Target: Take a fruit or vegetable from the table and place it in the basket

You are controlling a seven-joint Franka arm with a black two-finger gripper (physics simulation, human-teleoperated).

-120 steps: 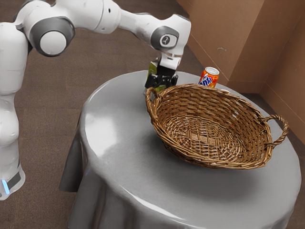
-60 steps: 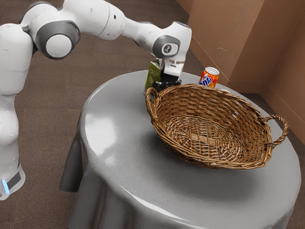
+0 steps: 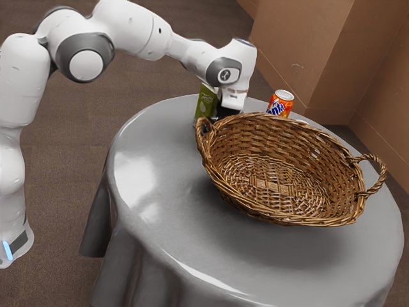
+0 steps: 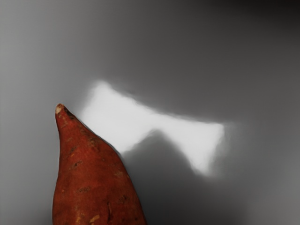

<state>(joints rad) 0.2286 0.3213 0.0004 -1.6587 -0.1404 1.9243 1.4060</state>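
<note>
Sweet potato: reddish-brown, tapering and rough-skinned, with 1 narrow end ending in a pale tip; it lies close to the hand in the wrist view, and whether it is held or only just under the hand I cannot tell.
Gripper: black, 2-fingered, low behind the brown wicker basket, near the handle at the exterior view's left; its lower part is hidden by the rim, so whether it is wide, narrow or closed on something I cannot tell.
Arm: white with dark grey joint rings, reaching over from the exterior view's left, its last link pointing down toward the table.
Basket: oval and woven, with 2 looped handles, its open top and woven floor in sight.
Carton: green, upright, box-shaped, just beside the gripper toward the exterior view's left; contact between them is unclear.
Can: orange, with blue and white lettering and a silver top, upright behind the basket, to the exterior view's right of the gripper.
Table: round, under a glossy grey cloth, carrying the basket, carton and can.
</note>
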